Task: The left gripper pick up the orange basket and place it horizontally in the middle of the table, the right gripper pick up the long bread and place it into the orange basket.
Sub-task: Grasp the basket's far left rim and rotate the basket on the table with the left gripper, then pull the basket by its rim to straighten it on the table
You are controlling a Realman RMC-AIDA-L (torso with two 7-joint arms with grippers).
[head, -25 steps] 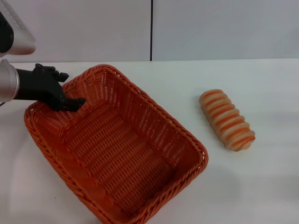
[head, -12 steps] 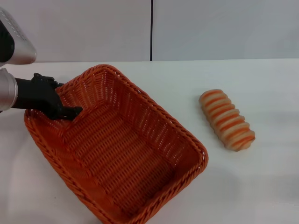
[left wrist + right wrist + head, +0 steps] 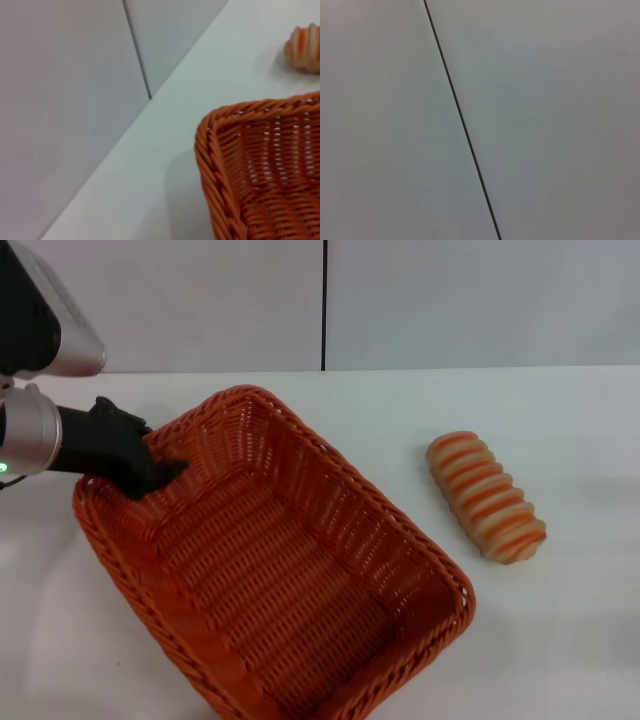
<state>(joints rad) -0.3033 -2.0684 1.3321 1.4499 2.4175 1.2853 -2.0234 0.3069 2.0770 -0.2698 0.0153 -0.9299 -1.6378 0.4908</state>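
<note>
The orange basket (image 3: 280, 570) lies at an angle across the left half of the white table (image 3: 560, 640). My left gripper (image 3: 155, 475), a black claw on a silver arm, is closing on the basket's far left rim, one finger reaching inside the wall. The long bread (image 3: 487, 496), cream with orange stripes, rests on the table to the right of the basket, apart from it. In the left wrist view a corner of the basket (image 3: 260, 165) fills the lower right, with the end of the bread (image 3: 304, 47) beyond it. My right gripper is out of view.
A grey wall with a dark vertical seam (image 3: 324, 305) runs behind the table's far edge. The right wrist view shows only that wall and its seam (image 3: 462, 125). Bare tabletop lies to the right of and in front of the bread.
The basket has shifted to the right and turned slightly, pushed by my left gripper, which moved right with its rim. The bread has stayed put.
</note>
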